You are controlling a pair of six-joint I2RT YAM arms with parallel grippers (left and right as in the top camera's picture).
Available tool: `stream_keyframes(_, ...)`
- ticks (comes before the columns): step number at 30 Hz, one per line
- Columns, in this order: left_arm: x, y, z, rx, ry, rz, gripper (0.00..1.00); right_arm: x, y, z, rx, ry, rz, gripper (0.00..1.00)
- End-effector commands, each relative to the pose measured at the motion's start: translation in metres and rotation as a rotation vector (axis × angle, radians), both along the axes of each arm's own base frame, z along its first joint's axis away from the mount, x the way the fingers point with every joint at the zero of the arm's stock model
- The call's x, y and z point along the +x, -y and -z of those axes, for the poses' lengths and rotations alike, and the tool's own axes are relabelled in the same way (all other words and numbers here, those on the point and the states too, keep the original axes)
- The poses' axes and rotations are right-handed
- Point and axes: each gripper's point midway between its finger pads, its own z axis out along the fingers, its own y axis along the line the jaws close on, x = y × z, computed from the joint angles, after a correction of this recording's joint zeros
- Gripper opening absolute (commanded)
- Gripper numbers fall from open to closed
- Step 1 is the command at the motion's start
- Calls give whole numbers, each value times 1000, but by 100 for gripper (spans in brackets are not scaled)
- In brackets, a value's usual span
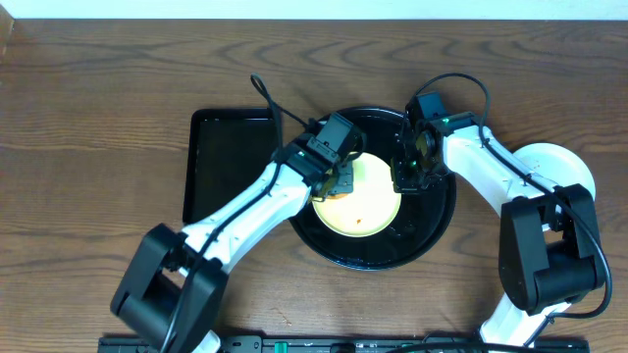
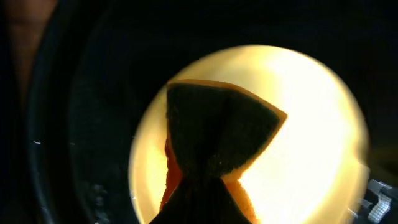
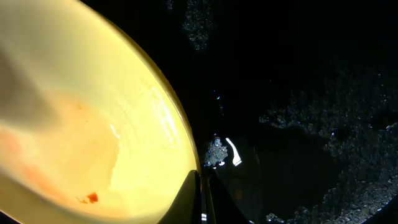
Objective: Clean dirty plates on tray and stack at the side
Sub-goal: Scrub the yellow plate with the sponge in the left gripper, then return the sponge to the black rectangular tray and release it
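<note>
A pale yellow plate lies on the round black tray. A small orange-red sauce spot is left towards its front rim. My left gripper is shut on an orange sponge with a dark scrub face and holds it over the plate's left part. My right gripper is shut on the plate's right rim; in the right wrist view its fingers pinch the edge of the plate. A pale stack of plates sits at the right of the table, partly hidden by my right arm.
A smaller rectangular black tray lies left of the round tray. The round tray's floor is wet with droplets and foam. The bases of both arms stand at the front edge of the wooden table.
</note>
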Motion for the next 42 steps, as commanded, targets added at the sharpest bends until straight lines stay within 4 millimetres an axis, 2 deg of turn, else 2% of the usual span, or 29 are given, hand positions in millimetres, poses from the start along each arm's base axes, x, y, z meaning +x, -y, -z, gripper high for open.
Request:
stream_keyframes(1,-17,17,4,-49,-57,7,8,-3,-1,4,-11,-17,4,3)
stream_keyframes(6,-31,29,22,-53,-115,-48,8,-3,-1,4,-11,-17,4,3)
stream_keyframes(13,-48,63,44,-113,-180,30,8,-3,-1,4,-11,-17,3,3)
stream_keyframes(20,-56,66,62,-78,-209,44,8,-3,-1,4,-11,-17,3,2)
stream_keyframes(22,-52,58,65,-37,-187,31,8,-3,-1,4,-11,-17,3,2)
stream_keyframes(25,-39,35,68,82,-114,8,8,-4,-1,4,-12,-18,3,2)
stream_keyframes(31,-11,2,63,200,-23,8,8,-4,0,4,-12,-20,4,2)
stream_keyframes(40,21,-37,38,206,31,-26,8,-5,0,5,-13,-22,4,2)
stream_keyframes(42,24,-44,25,199,45,-31,8,-5,0,5,-13,-22,4,8)
